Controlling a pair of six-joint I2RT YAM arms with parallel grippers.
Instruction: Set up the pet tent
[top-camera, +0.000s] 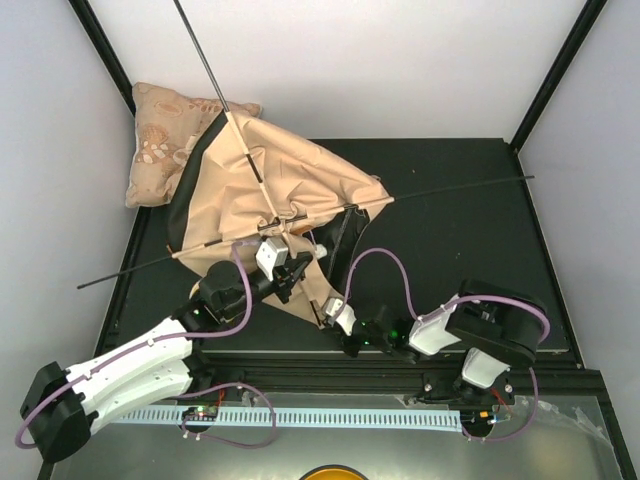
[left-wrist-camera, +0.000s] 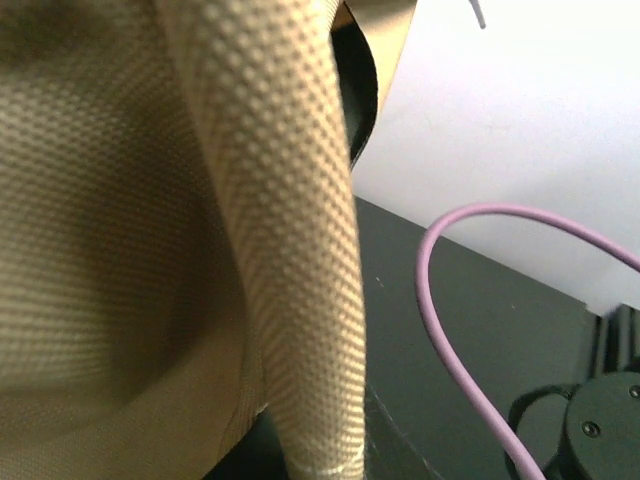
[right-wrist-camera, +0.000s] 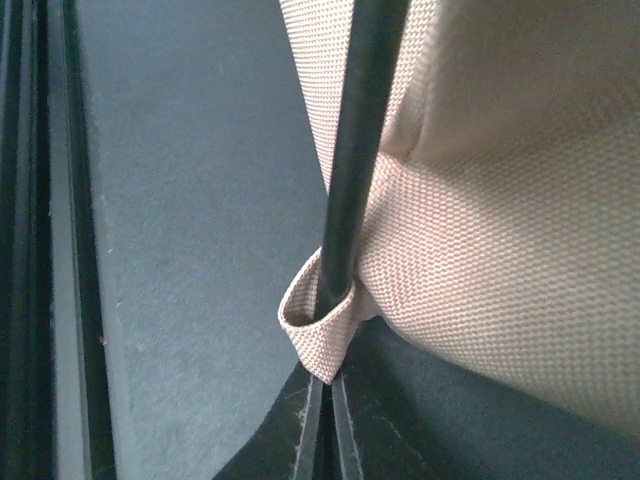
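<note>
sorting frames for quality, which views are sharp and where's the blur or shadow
Top external: evenly lit, sharp, only soft shadow beneath the pet tent on the black mat. Left wrist: central canvas fold in focus, fabric left of it blurred and shaded, purple cable slightly soft. Right wrist: weave around the pole crisp, mat at left soft.

Pet tent (top-camera: 300, 185) — coarse woven tan canvas, matt; poles (right-wrist-camera: 355, 150) smooth black; table (top-camera: 450, 260) matt dark.
</note>
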